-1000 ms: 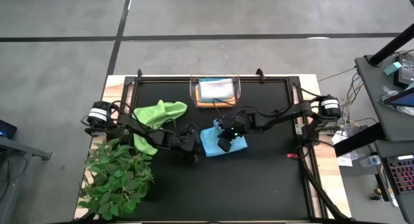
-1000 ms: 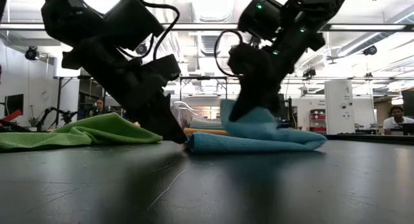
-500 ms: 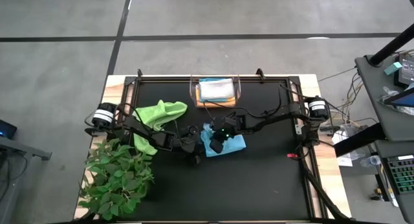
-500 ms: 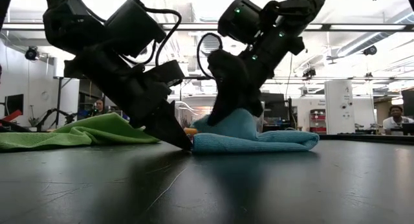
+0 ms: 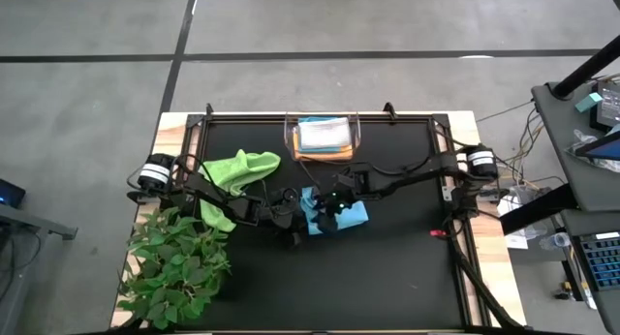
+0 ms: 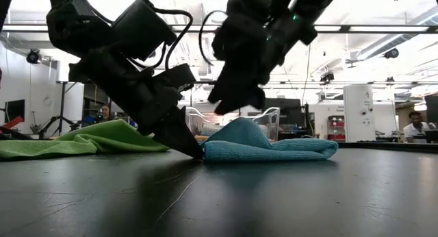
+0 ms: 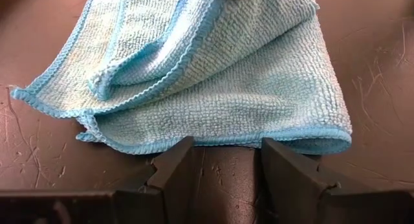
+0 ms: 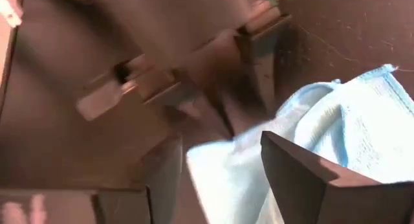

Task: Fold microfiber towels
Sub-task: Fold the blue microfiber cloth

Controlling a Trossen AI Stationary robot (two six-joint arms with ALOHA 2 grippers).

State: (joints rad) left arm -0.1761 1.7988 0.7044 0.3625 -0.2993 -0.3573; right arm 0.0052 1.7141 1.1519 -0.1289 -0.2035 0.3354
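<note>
Progress roughly midway, judging by the layout: light blue towel (image 5: pixel 337 213) lying doubled over at mid-bench, edges not quite matched in the left wrist view, one hem curling out from under the top layer, so likely needing one more fold or a tidy before stacking. Right gripper (image 6: pixel 236 100) hovering just above the blue towel's raised hump, jaws parted and holding nothing, clear of the cloth in the low view. Left gripper (image 7: pixel 223 166) down at bench level against the towel's near hem, jaws set moderately apart with the hem lying just in front of them, gripping nothing visible. Lime green towel (image 5: pixel 235 178) crumpled and unfolded toward the left side of the bench (image 5: pixel 387 277), near the left arm, plainly yet to be done. Clear plastic bin (image 5: pixel 323 137) at the far edge holding a flat stack, pale cloth on top with orange showing beneath; how many lie there cannot be told. Leafy plant (image 5: pixel 174 262) at the near left corner, no part of the job.
</note>
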